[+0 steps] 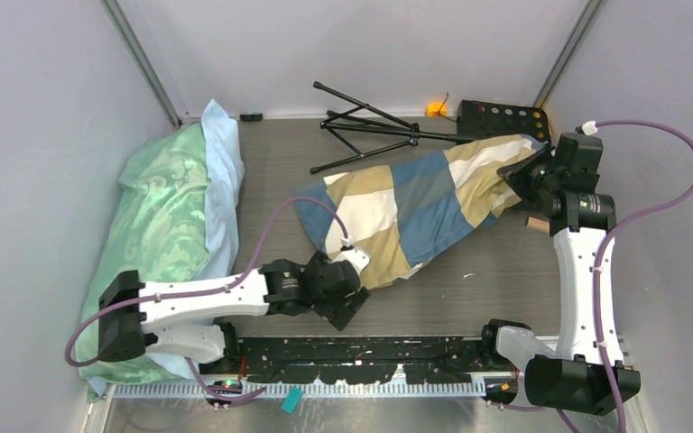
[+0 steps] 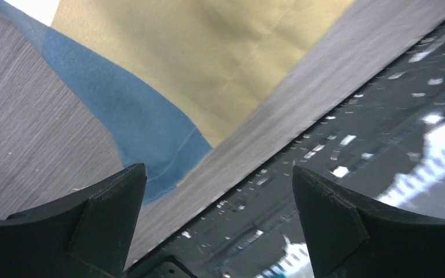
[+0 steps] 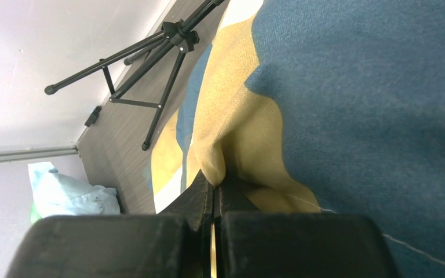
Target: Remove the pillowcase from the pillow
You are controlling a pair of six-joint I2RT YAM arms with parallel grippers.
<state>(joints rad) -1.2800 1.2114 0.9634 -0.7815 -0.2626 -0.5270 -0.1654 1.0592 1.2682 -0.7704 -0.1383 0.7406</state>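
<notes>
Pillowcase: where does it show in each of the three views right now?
Top external: pillowcase lies diagonally mid-table.
Left wrist: pillowcase at top centre, tan and blue.
Right wrist: pillowcase fills the right side.
Shared landmark: black tripod, in top and right wrist views only.

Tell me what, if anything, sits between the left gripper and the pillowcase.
Nothing visible does. The left gripper is open just short of the pillowcase, with only bare table between its fingers and the cloth's near edge. The right gripper is shut on the pillowcase's far end.
</notes>
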